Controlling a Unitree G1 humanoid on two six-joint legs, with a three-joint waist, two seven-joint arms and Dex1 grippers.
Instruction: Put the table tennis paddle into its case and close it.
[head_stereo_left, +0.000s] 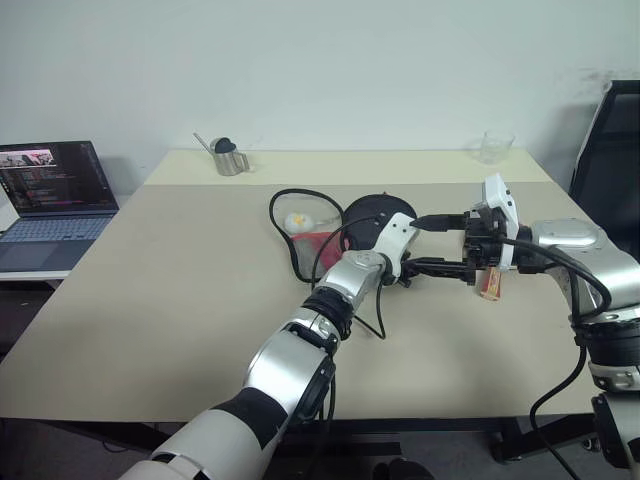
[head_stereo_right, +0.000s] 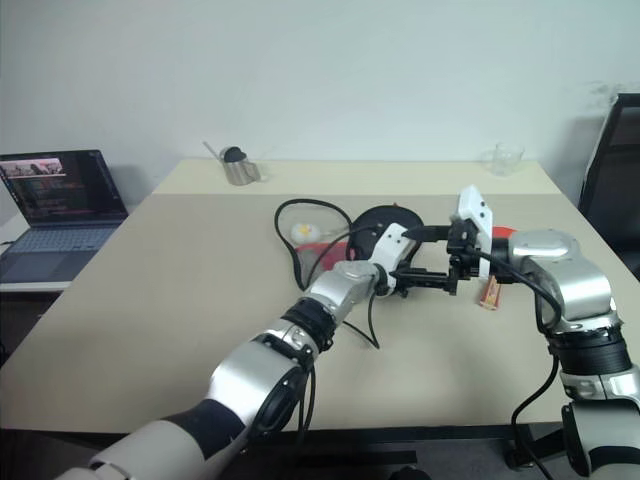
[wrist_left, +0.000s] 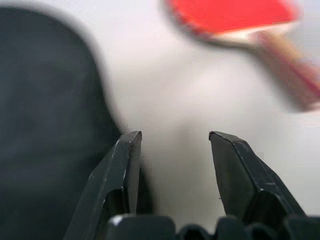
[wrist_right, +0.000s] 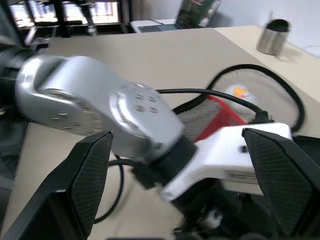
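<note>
Wide bare tabletop (head_stereo_left: 170, 300) fills the left and lower frame. At centre, the case (head_stereo_left: 375, 212), a looping black cable (head_stereo_left: 285, 240) and both arms crowd together. A metal cup (head_stereo_left: 230, 158) stands upper left.

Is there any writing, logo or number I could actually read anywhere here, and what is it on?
No text here can be read.
laptop screen: coloured lines of text, too small to read.
case: no logo or lettering legible on the red mesh side.
table tennis paddle: plain red face, blurred, no print visible.
metal cup: no marking visible.
</note>
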